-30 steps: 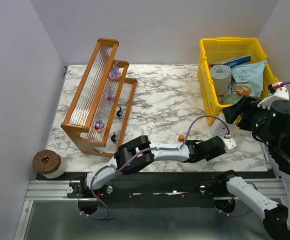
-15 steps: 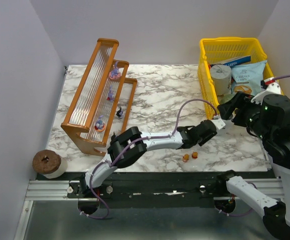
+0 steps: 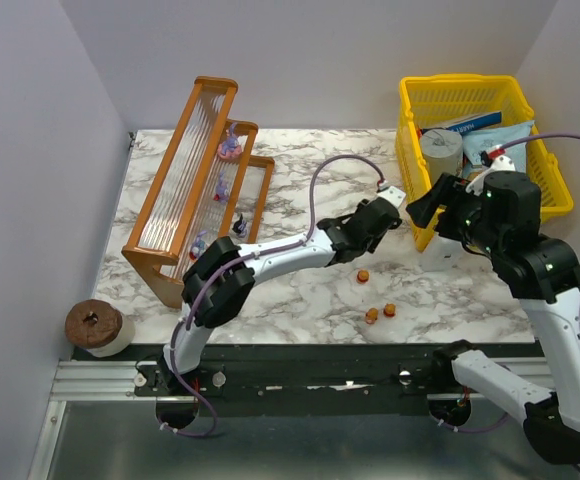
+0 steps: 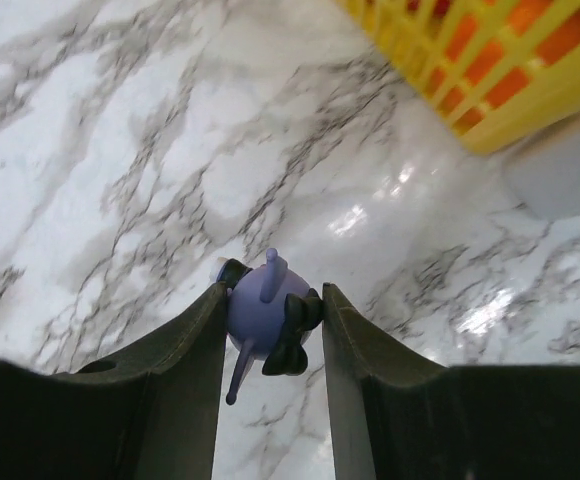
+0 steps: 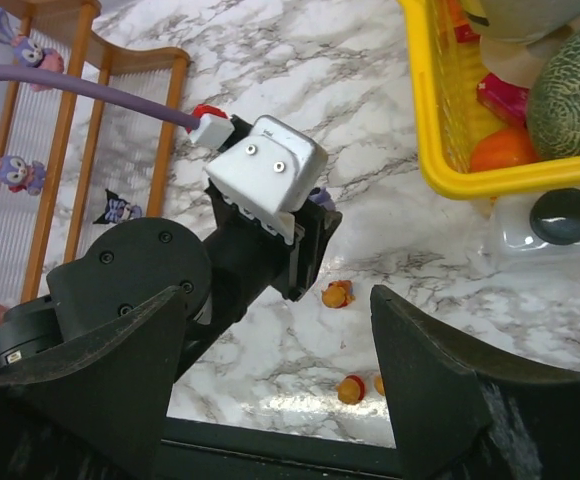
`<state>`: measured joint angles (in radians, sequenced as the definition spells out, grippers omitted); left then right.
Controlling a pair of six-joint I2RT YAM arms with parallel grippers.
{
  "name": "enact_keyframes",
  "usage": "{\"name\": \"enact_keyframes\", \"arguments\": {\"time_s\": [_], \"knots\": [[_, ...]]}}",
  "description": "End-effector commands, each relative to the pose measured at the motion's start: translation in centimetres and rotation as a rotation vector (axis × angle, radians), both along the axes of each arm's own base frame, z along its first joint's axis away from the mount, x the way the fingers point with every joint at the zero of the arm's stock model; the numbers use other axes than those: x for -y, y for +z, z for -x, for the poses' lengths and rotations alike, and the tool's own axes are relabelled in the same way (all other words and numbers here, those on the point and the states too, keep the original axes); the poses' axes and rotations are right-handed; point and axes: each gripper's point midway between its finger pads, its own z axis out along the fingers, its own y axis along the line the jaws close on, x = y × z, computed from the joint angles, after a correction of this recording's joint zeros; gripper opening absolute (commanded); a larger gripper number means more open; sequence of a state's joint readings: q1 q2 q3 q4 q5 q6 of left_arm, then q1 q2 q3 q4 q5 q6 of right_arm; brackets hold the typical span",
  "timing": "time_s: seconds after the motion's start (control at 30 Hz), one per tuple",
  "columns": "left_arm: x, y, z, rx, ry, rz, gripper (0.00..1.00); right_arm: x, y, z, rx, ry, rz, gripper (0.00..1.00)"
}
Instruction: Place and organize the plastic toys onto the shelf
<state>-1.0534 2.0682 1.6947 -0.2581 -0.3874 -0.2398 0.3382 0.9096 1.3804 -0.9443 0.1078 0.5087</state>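
Lengthwise, purple toy (image 4: 261,312) lies along left pincer (image 4: 273,294)

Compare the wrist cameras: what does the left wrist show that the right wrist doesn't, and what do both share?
Only the left wrist: a close look at the purple figurine with a black bow, pinched between the left jaws. Only the right wrist: the shelf with figurines on its tiers, orange toys lying loose, and the right jaws standing open, empty. Both: the marble tabletop and the yellow basket.
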Motion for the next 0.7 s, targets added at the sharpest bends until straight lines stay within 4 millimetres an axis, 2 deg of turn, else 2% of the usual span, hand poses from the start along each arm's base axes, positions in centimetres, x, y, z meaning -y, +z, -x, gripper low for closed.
{"name": "enact_keyframes", "arguments": {"time_s": [0.0, 0.07, 0.1, 0.23, 0.33, 0.53, 0.57, 0.67], "knots": [[-6.4, -2.2, -0.5, -0.055, 0.194, -0.097, 0.0, -1.7, -0.8, -1.5, 0.003, 0.04, -0.058, 0.82], [-8.0, -3.1, -0.8, -0.064, 0.251, -0.118, 0.0, -2.2, -1.8, -2.1, -0.015, 0.048, -0.07, 0.82], [-9.4, -4.2, -0.7, -0.074, 0.285, -0.16, 0.0, -2.6, -2.2, -2.3, -0.025, 0.063, -0.078, 0.82], [-11.9, -5.9, -1.4, -0.122, 0.352, -0.178, 0.0, -3.1, -3.8, -3.3, -0.063, 0.06, -0.077, 0.81], [-13.2, -5.7, -3.0, -0.119, 0.392, -0.175, 0.0, -3.2, -4.5, -3.5, -0.077, 0.056, -0.081, 0.81], [-14.6, -5.5, -6.5, -0.115, 0.455, -0.182, 0.0, -3.1, -4.5, -4.1, -0.062, 0.058, -0.057, 0.81], [-15.4, -5.9, -7.3, -0.122, 0.48, -0.198, 0.0, -3.1, -4.4, -4.2, -0.057, 0.056, -0.056, 0.81], [-16.7, -5.0, -9.4, -0.109, 0.527, -0.2, 0.0, -2.8, -4.3, -4.4, -0.035, 0.043, -0.048, 0.81]]}}
